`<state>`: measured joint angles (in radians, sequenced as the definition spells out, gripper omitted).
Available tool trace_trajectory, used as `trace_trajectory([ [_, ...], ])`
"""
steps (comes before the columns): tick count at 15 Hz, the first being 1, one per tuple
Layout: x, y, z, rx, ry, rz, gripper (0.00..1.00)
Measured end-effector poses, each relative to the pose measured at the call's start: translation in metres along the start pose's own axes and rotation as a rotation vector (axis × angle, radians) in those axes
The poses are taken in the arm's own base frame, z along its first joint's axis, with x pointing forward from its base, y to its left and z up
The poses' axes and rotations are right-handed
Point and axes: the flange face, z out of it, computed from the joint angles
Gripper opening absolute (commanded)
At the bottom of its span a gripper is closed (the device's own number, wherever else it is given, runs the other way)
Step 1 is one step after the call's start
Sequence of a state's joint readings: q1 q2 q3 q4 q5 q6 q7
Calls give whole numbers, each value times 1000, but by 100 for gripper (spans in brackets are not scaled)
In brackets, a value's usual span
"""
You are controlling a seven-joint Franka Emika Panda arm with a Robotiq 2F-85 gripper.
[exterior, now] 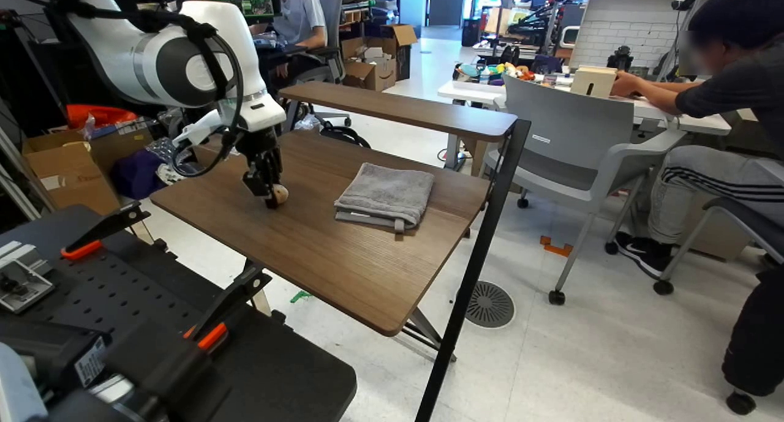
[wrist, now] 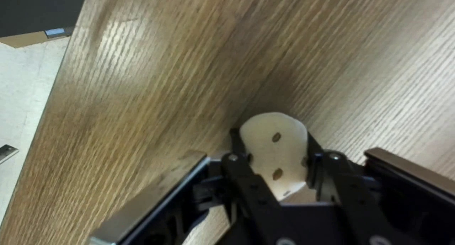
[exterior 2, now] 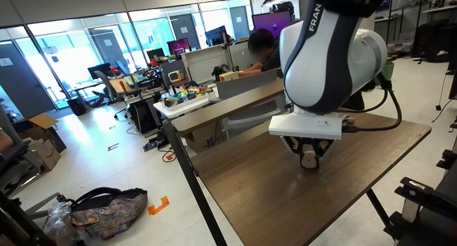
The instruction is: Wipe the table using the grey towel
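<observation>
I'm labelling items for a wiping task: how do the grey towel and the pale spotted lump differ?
The grey towel is flat and folded, with squarish corners; the pale spotted lump is rounded. The towel is much larger than the lump. The towel lies ungripped on the table; the gripper is closed on the lump. Both are far smaller than the table.

One counter [exterior: 331, 253], one raised shelf [exterior: 398, 108]. One grey towel [exterior: 387, 192]. One tan lump [wrist: 275, 152]. One robot arm [exterior: 193, 73], one set of jaws — two fingers [wrist: 247, 179]. In an exterior view: two black-and-orange clamps [exterior: 229, 304], two people [exterior: 738, 85], one floor grate [exterior: 490, 304]. Also in an exterior view — one patterned bag [exterior 2: 109, 211].
</observation>
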<state>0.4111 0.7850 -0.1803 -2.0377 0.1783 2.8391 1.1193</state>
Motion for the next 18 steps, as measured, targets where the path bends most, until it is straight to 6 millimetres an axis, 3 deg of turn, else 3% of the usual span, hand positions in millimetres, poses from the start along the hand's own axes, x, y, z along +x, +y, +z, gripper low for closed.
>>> trace_trajectory([
  [1, -2, -2, -3, 5, 1, -8, 2],
  [5, -3, -22, -29, 64, 2, -17, 3],
  [11, 27, -100, -100, 265, -69, 95, 4],
  [13, 39, -122, -114, 300, -83, 128, 4],
  [15, 46, -138, -115, 316, -87, 161, 4],
  [18, 54, -153, -91, 319, -84, 211, 4],
])
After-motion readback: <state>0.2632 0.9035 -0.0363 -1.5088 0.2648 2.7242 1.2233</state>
